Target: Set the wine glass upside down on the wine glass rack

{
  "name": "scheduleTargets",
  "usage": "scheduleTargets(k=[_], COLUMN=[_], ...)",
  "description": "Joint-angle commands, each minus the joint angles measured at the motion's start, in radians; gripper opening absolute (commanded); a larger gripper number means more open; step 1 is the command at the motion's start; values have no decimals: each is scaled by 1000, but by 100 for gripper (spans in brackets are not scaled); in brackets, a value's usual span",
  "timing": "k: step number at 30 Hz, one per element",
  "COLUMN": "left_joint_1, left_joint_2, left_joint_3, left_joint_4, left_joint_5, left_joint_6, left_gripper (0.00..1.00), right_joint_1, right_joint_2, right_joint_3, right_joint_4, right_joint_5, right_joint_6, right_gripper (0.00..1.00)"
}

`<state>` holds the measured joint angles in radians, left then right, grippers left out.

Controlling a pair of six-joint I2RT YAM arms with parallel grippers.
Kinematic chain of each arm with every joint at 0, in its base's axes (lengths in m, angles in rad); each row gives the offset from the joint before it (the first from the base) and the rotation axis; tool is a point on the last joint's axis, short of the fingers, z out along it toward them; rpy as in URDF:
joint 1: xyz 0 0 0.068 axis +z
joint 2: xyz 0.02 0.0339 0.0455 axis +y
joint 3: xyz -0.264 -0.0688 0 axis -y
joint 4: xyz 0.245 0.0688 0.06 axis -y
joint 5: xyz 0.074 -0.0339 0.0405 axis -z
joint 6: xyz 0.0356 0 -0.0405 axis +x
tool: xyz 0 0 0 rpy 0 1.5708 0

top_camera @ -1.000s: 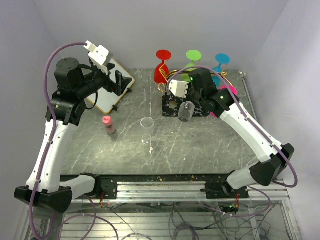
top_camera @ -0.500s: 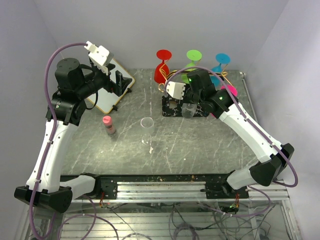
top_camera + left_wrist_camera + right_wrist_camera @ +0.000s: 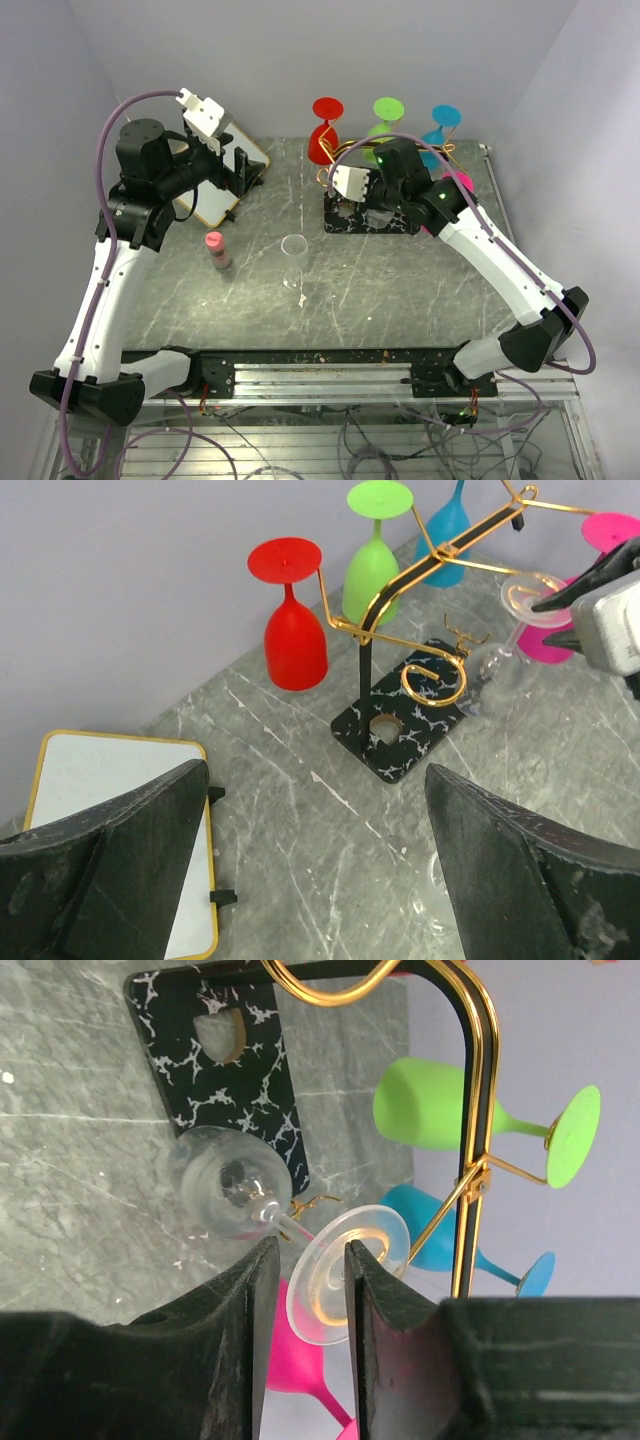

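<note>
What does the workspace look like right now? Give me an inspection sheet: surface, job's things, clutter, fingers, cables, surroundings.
Surface: grey veined table.
Job's things: rack upright; hung glass, clear, upside down at a rack arm; red glass, green glass, blue glass and pink glass inverted on it.
Clutter: standing glass; pink-capped bottle; white board.
Grippers: left gripper open near the board; right gripper fingers parted at the hung glass's foot.
Cables: purple cable along each arm; loose wires below the table front.
Surroundings: plain walls.

On grey veined table (image 3: 400, 295): white gold-edged board (image 3: 105, 785) at far-left corner, wine glass rack (image 3: 410, 730) far-centre, pink-capped bottle (image 3: 217, 252) and clear tumbler (image 3: 293, 250) mid-table.
</note>
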<state>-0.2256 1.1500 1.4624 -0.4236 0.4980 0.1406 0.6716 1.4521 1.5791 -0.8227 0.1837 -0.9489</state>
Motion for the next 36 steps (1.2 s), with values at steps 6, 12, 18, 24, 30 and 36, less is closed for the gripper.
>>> scheduleTargets(k=[6,12,18,24,30,36], left_joint_1=[-1,-104,-188,-251,-285,-317], left_joint_2=[7,19,60,136,216,292], left_joint_3=[-60,-134,-189,-181,-160,-125], left_joint_4=[-110,-223,-251,-276,-272,-299], left_joint_5=[181,193,108,50,-29,-84], left_joint_6=[181,335,422,459,461,474], left_gripper=[98,96,93,86,78,71], right_joint_1=[5,3,-14,-57,-109,-155], right_joint_2=[-9,-7,-3,-19,-66,-118], right_joint_3=[91,205,299,294,240,187], right_joint_4=[-68,-151,-205,-178,-148,-123], right_joint_5=[-182,-375,-548,-569,-593,-616], right_joint_6=[39,75,109,137,145,147], right_gripper=[50,59,62,64,64,65])
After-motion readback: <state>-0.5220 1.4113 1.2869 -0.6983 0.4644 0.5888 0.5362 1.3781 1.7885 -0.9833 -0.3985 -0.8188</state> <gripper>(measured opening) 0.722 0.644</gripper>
